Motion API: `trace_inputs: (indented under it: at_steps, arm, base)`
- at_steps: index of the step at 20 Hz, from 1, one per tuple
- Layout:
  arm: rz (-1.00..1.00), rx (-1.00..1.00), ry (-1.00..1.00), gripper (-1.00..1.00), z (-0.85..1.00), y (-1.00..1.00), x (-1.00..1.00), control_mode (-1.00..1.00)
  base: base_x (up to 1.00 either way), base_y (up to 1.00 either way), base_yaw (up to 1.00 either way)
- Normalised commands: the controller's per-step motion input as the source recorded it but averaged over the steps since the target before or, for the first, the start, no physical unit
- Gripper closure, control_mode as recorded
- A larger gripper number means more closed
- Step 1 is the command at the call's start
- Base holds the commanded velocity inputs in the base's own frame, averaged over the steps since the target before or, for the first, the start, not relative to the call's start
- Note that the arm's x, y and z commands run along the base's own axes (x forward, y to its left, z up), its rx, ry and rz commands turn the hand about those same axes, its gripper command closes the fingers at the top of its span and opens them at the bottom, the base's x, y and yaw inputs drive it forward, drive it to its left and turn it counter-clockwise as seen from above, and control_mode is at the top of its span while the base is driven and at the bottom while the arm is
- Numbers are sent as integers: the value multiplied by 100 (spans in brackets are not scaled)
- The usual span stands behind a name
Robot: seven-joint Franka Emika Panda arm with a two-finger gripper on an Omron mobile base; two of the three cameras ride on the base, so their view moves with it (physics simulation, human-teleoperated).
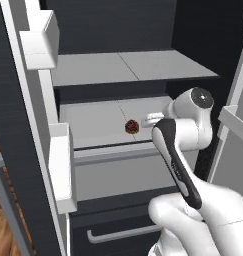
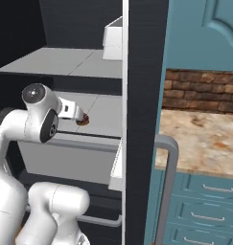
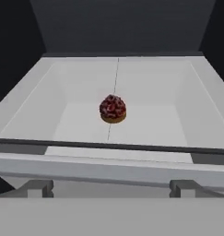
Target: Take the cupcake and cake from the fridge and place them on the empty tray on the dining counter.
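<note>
The fridge [image 1: 113, 30] stands open in front of me, with light grey shelves. The cake [image 1: 132, 126], small, round and dark brown with red specks, sits alone near the middle of the lower shelf [image 1: 93, 125]. In the hand view the cake [image 3: 113, 109] lies straight ahead, beyond the shelf's front lip. My gripper [image 3: 112, 188] is open with nothing between its fingers, and it hovers just in front of the cake, apart from it. From the sides the gripper [image 1: 149, 119] [image 2: 78, 115] is at shelf height, close to the cake [image 2: 83, 121]. The cupcake and the tray are out of view.
The upper shelf [image 1: 133, 67] overhangs the cake's shelf. A drawer with a grey bar handle [image 1: 123, 234] lies below. The open left door carries white bins [image 1: 60, 170]. The right door's edge [image 2: 142, 119] stands beside a beige marble counter [image 2: 204, 139] over teal drawers.
</note>
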Motion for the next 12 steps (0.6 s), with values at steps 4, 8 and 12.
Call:
trace_inputs:
  at_steps: [4, 8, 12]
  arm:
    - [0, 1, 21, -100, -41, 1, 69, -100]
    - [0, 0, 2, -100, -47, 13, 66, -100]
    - [0, 0, 0, -100, -60, 16, 50, -100]
  base:
    - [0, 0, 0]
    - [0, 0, 0]
    - [0, 0, 0]
